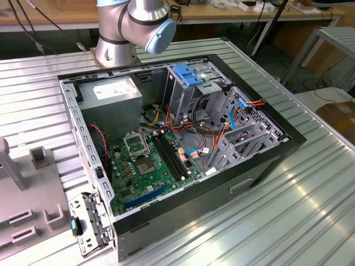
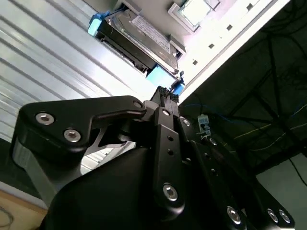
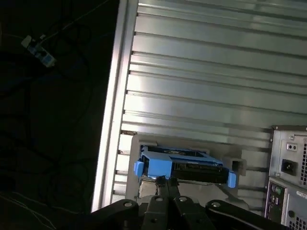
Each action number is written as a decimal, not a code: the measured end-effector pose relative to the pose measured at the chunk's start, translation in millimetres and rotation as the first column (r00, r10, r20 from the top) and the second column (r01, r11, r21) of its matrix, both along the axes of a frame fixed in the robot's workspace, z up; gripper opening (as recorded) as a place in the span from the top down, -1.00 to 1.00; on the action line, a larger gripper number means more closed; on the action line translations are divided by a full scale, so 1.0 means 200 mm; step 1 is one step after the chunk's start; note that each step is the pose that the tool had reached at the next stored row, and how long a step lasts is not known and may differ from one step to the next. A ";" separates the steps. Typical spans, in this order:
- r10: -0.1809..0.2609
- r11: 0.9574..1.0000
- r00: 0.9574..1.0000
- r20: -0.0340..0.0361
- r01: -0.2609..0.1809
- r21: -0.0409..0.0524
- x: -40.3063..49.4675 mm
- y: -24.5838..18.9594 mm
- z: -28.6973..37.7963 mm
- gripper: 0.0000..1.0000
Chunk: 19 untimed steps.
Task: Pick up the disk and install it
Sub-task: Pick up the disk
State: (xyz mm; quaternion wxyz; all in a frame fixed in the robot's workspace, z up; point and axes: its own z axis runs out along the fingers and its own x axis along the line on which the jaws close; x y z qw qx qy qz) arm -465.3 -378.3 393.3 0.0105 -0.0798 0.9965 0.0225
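The disk [image 2: 139,38] is a grey metal drive with a pale label in a bright blue carrier rail. It rests on a pale holder [image 3: 144,142] on the ribbed metal table, close to the table's edge. In both wrist views my gripper [image 2: 165,94] is over the disk's blue rail, its black fingers drawn together into a narrow point. The disk [image 3: 192,165] lies beyond the gripper [image 3: 165,183]; I cannot tell whether the tips touch the rail. Nothing is held between the fingers.
The open computer case [image 1: 183,138] lies on the ribbed table [image 1: 310,210], with a tall drive cage topped by a blue bracket [image 1: 191,75]. The case's rear panel [image 3: 288,167] stands beside the holder. The table edge [image 3: 112,120] drops to dark floor. Grey fixtures [image 1: 39,158] sit at the exterior view's left.
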 end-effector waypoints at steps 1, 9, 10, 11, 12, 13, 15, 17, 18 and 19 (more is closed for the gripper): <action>0.036 0.999 0.999 0.000 -0.036 -0.001 0.000 0.000 0.000 0.79; 0.259 0.966 0.966 -0.001 -0.259 -0.010 0.000 0.000 0.000 0.79; 0.277 0.961 0.961 -0.002 -0.277 -0.011 0.000 0.000 0.000 0.79; 0.304 0.953 0.953 -0.002 -0.304 -0.012 0.000 0.000 0.000 0.79; 0.328 0.945 0.945 -0.003 -0.328 -0.014 0.000 0.000 0.000 0.79; 0.345 0.938 0.939 -0.003 -0.345 -0.015 0.000 0.000 0.000 0.79; 0.411 0.912 0.912 -0.005 -0.411 -0.020 0.000 0.000 0.000 0.79; 0.463 0.886 0.886 -0.007 -0.463 -0.024 0.000 0.000 0.000 0.79; 0.488 0.872 0.873 -0.009 -0.488 -0.027 0.000 0.000 0.000 0.79; 0.521 0.853 0.854 -0.010 -0.521 -0.030 0.000 0.000 0.000 0.79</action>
